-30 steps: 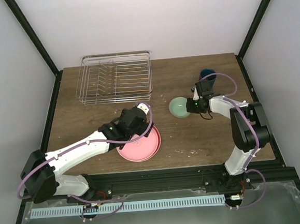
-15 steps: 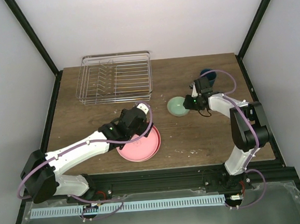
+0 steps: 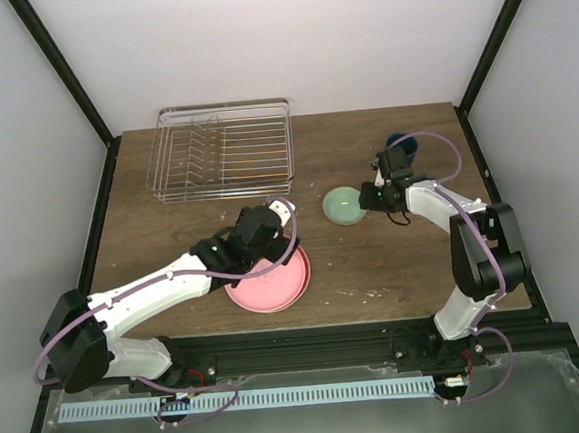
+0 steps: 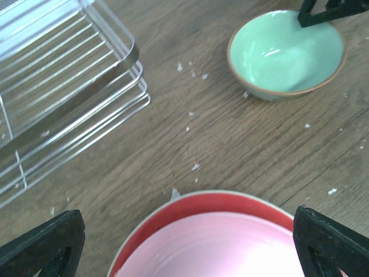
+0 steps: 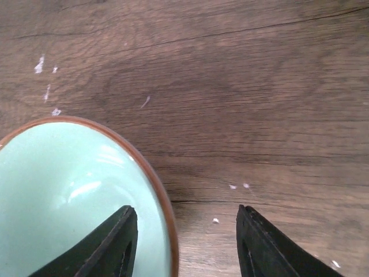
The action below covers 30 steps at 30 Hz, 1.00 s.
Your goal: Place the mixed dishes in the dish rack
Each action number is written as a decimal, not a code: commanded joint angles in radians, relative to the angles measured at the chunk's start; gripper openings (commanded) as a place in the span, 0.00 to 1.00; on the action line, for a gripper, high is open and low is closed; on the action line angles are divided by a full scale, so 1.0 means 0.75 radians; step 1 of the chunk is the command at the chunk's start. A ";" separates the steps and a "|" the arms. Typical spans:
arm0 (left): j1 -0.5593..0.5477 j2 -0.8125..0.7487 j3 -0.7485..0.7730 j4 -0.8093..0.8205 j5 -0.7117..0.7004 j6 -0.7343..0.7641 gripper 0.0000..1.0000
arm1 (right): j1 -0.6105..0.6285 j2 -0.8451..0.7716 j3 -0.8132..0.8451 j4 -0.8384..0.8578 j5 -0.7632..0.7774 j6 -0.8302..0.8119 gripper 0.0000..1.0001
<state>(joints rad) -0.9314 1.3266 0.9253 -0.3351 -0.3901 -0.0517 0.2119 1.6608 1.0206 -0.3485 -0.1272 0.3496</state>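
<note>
Two grippers stood over separate dishes, all of which lay on the table (image 3: 161, 237). The right gripper (image 5: 185, 242) straddled the wall of the small mint-green bowl (image 3: 342, 206) on the side facing its own arm. One finger hung over the glazed inside and the other outside above the wood, with the jaws parted and the brown rim between them unpinched. The left gripper (image 4: 187, 242) hovered, spread to its widest, over the pink plate (image 4: 213, 248). This plate sat stacked on a red-rimmed plate (image 4: 196, 202), just in front of the dish rack (image 3: 219, 150). The dark blue cup (image 3: 401, 145) stood beyond the right gripper.

The step in hand was judged to be letting go of the bowl. To do it well, the fingers should open and rise until the pads are clear of the wall. They should then close squarely, since the glaze looked slippery. A straight rise of the empty gripper should come before any move back from the bowl. The path should also stay clear of the left arm, which lay near the rack's front corner.
</note>
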 commanded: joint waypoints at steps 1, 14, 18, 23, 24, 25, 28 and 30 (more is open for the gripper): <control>-0.006 0.043 0.027 0.172 0.107 0.190 1.00 | 0.007 -0.085 0.065 -0.087 0.151 -0.007 0.52; -0.010 0.382 0.313 0.330 0.339 0.599 1.00 | -0.234 -0.415 -0.016 -0.171 0.142 -0.065 0.57; -0.012 0.485 0.452 0.277 0.410 0.682 1.00 | -0.280 -0.470 -0.038 -0.174 0.091 -0.083 0.60; -0.021 0.624 0.591 0.206 0.490 0.727 1.00 | -0.326 -0.562 -0.070 -0.174 0.049 -0.090 0.60; -0.023 0.653 0.616 0.190 0.490 0.735 1.00 | -0.335 -0.585 -0.077 -0.177 0.047 -0.090 0.61; -0.025 0.686 0.640 0.176 0.489 0.742 1.00 | -0.345 -0.609 -0.082 -0.179 0.047 -0.090 0.61; -0.027 0.768 0.696 0.154 0.489 0.756 1.00 | -0.375 -0.679 -0.090 -0.197 0.058 -0.088 0.61; -0.026 0.818 0.725 0.142 0.488 0.762 1.00 | -0.383 -0.726 -0.086 -0.212 0.108 -0.079 0.62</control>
<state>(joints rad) -0.9451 1.8771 1.4220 -0.1814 -0.0502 0.4820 -0.0528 1.1847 0.9466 -0.4873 -0.0776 0.2955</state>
